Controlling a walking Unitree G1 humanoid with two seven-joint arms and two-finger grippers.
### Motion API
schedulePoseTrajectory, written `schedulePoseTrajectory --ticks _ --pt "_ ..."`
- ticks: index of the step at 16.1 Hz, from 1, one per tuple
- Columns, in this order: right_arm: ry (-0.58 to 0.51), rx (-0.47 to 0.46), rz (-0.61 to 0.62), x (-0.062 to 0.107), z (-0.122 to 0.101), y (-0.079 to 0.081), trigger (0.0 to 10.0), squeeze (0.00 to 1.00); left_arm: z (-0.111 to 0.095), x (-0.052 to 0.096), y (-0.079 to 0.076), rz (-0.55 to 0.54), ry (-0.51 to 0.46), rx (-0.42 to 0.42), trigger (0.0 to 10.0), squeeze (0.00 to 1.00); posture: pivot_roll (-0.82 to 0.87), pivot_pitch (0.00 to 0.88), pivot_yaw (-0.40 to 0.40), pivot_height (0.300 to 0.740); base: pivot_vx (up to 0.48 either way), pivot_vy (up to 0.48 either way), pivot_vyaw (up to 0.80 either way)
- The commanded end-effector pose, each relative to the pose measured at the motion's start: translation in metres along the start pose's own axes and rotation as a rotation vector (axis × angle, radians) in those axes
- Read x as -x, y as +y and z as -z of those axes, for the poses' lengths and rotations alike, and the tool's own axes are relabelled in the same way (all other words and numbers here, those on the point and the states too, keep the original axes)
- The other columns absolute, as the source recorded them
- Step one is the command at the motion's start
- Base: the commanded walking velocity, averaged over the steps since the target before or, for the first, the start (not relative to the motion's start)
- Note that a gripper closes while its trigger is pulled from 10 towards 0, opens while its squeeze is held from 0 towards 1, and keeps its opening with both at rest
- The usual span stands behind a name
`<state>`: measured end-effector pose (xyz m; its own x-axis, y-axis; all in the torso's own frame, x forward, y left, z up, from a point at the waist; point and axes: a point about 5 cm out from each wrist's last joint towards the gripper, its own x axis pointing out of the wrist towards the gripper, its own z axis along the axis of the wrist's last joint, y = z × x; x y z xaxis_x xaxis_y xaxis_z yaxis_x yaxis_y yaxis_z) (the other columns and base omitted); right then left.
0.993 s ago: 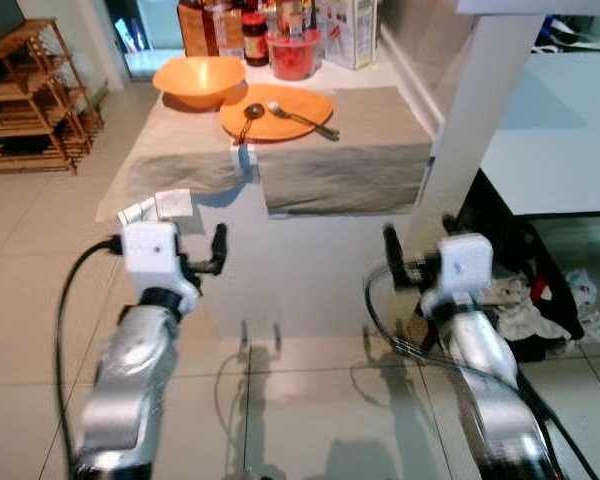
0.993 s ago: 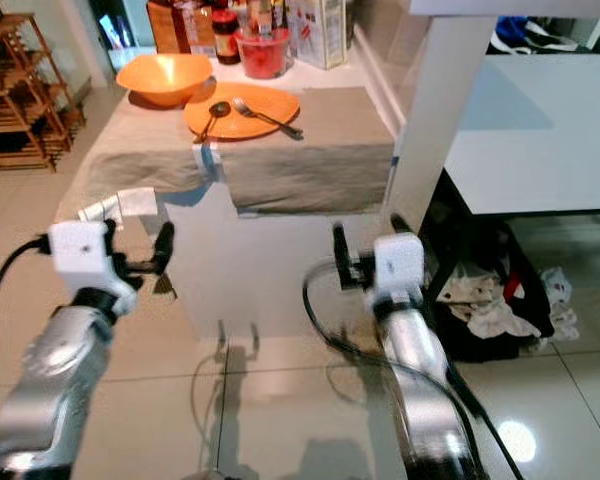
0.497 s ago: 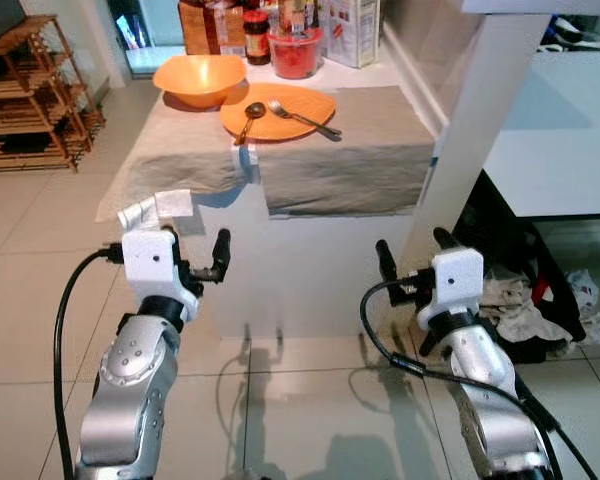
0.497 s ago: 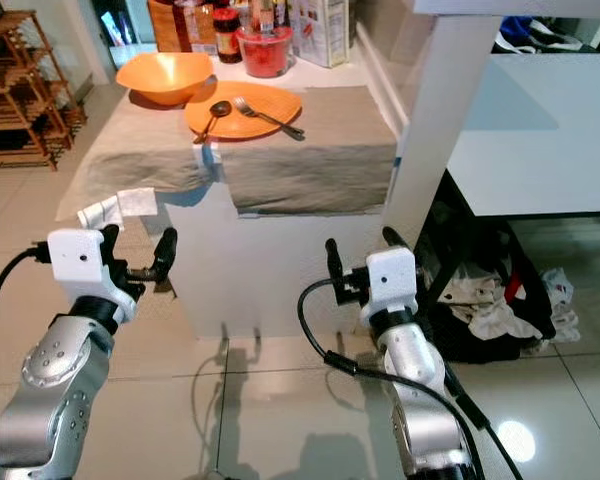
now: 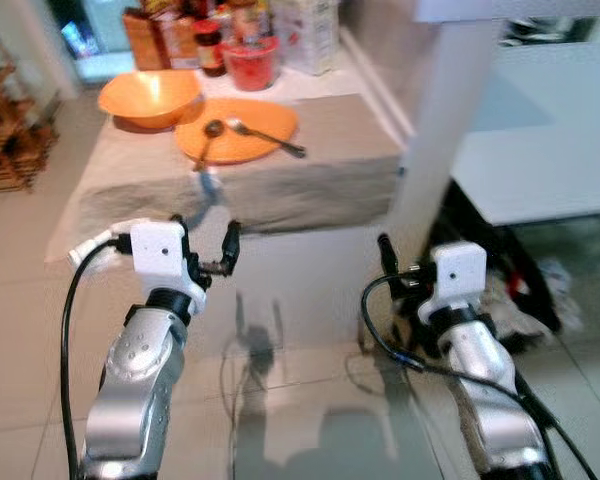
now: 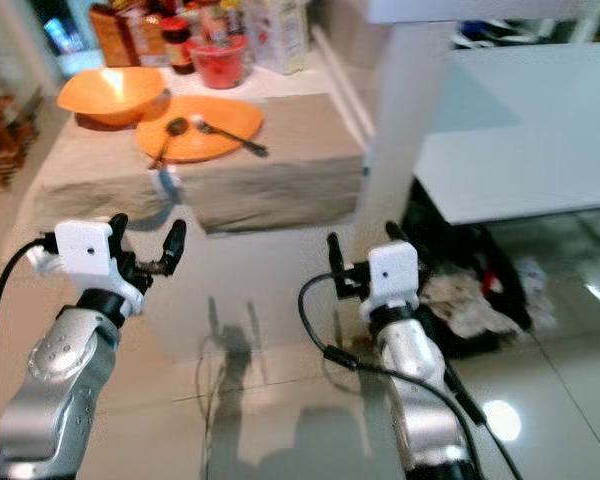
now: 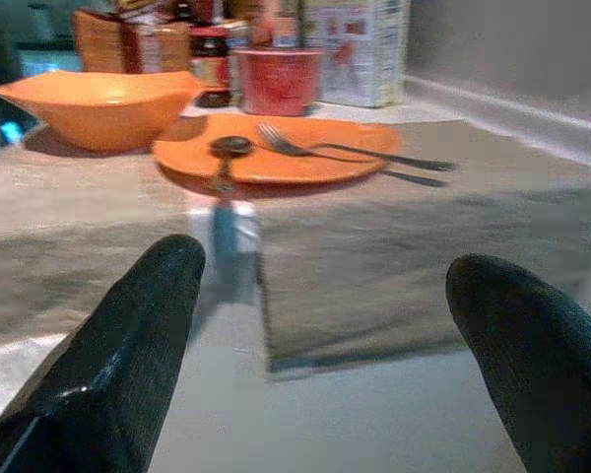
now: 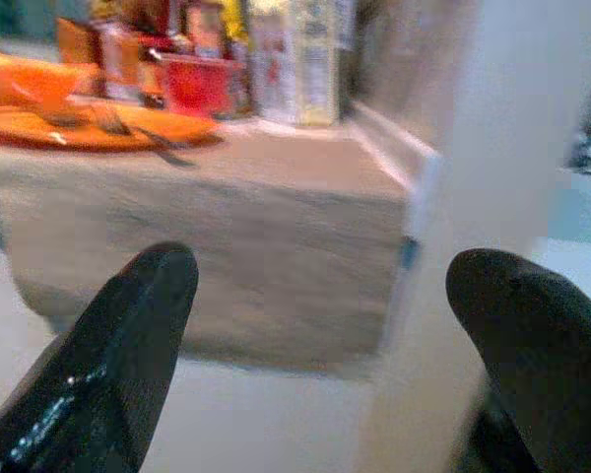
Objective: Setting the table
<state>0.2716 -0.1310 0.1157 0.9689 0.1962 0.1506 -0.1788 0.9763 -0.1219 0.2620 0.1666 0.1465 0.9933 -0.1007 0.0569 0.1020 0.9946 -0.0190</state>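
The robot stands in front of the desk (image 5: 310, 215). On it sits an orange plate (image 5: 242, 132) with a spoon (image 5: 208, 137) and a fork (image 5: 264, 135) on top. An orange bowl (image 5: 150, 96) sits just beside the plate. The left pincer (image 5: 204, 238) and the right pincer (image 5: 412, 250) are both spread wide, empty, held up short of the desk.

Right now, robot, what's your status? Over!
Left gripper open, right gripper open, both empty, short of the table. Fork and spoon lie on the orange plate, bowl beside. Nothing in the way.
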Motion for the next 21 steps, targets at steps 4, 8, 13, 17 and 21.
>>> schedulePoseTrajectory --ticks 4,8,13,17,21 --pt "0.018 0.018 0.012 0.001 0.003 -0.004 10.0 0.00 -0.006 -0.005 -0.007 0.013 -0.035 0.007 10.0 0.00 -0.05 0.000 0.058 0.740 0.458 0.000 0.00" --pt "-0.022 0.013 -0.017 -0.005 -0.007 -0.001 10.0 0.00 -0.011 -0.006 -0.004 -0.027 -0.064 0.007 10.0 0.00 -0.05 0.000 0.055 0.740 0.355 0.259 0.00" --pt "-0.061 0.005 -0.021 -0.013 -0.018 0.001 10.0 0.00 -0.017 -0.009 -0.009 -0.005 -0.088 -0.013 10.0 0.00 -0.05 0.000 0.051 0.740 0.330 0.342 0.00" --pt "-0.061 0.007 -0.029 -0.013 -0.019 0.001 10.0 0.00 -0.020 -0.011 -0.007 -0.043 -0.099 -0.006 10.0 0.00 -0.05 0.000 0.048 0.740 0.097 0.070 0.00" --pt "-0.062 0.008 -0.034 -0.014 -0.020 0.002 10.0 0.00 -0.019 -0.013 -0.006 -0.046 -0.085 -0.026 10.0 0.00 -0.05 0.000 0.047 0.740 0.000 0.000 0.00"
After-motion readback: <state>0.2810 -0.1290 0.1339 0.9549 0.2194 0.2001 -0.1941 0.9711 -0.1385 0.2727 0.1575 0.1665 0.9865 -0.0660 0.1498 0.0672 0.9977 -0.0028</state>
